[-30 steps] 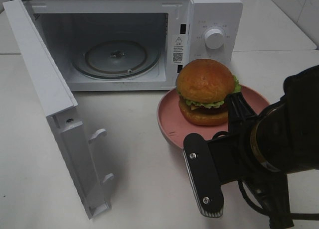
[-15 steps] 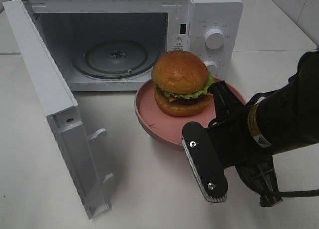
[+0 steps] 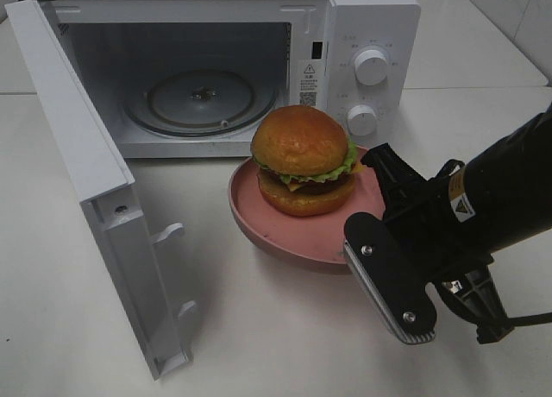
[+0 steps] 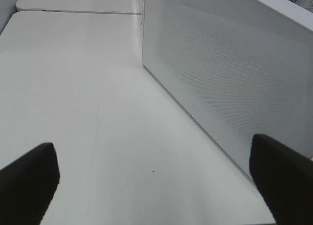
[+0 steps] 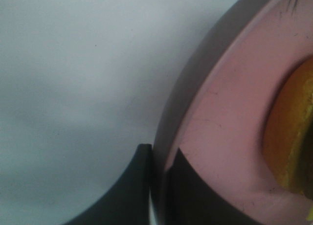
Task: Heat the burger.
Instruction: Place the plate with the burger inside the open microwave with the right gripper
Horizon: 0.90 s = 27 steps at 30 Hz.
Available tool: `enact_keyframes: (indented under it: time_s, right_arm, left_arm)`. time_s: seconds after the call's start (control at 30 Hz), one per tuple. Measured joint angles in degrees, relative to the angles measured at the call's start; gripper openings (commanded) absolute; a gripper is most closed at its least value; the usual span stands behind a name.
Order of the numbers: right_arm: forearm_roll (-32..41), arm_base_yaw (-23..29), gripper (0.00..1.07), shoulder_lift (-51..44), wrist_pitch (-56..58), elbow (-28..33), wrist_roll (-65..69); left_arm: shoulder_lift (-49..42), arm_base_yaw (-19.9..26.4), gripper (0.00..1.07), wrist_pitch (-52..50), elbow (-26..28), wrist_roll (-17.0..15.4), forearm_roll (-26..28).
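The burger (image 3: pixel 302 155), with a glossy brown bun and green lettuce, sits on a round pink plate (image 3: pixel 280 233) in front of the open microwave (image 3: pixel 371 17). My right gripper (image 3: pixel 380 162) is shut on the plate's right rim and appears to hold it slightly above the table. In the right wrist view the gripper (image 5: pixel 159 186) pinches the pink rim (image 5: pixel 220 112), with the burger's edge (image 5: pixel 291 122) beside it. My left gripper (image 4: pixel 154 181) stands wide open and holds nothing, over the bare table beside a white perforated panel (image 4: pixel 230 73). It is out of the exterior high view.
The microwave door (image 3: pixel 78 155) swings out to the left, toward the table's front. A glass turntable (image 3: pixel 203 99) lies inside the cavity. Two knobs (image 3: pixel 371 66) are on the control panel, just behind the plate.
My right gripper has carried the plate and burger to the left, from beside the control panel to the right part of the microwave's opening. The left gripper stays open.
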State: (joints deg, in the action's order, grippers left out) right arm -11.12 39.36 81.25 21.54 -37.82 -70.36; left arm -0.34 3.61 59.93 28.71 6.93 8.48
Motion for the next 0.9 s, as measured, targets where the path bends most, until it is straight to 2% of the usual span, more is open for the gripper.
enact_keyframes:
  time_s: [0.33, 0.9]
  right_arm:
    - [8.4, -3.7, 0.0, 0.0, -0.8, 0.0, -12.8]
    - [8.4, -3.3, 0.0, 0.1, -2.5, -1.8, -14.2]
  left_arm:
    - [0.0, 0.0, 0.98, 0.0, 0.0, 0.0, 0.0]
    - [0.0, 0.0, 0.98, 0.0, 0.0, 0.0, 0.0]
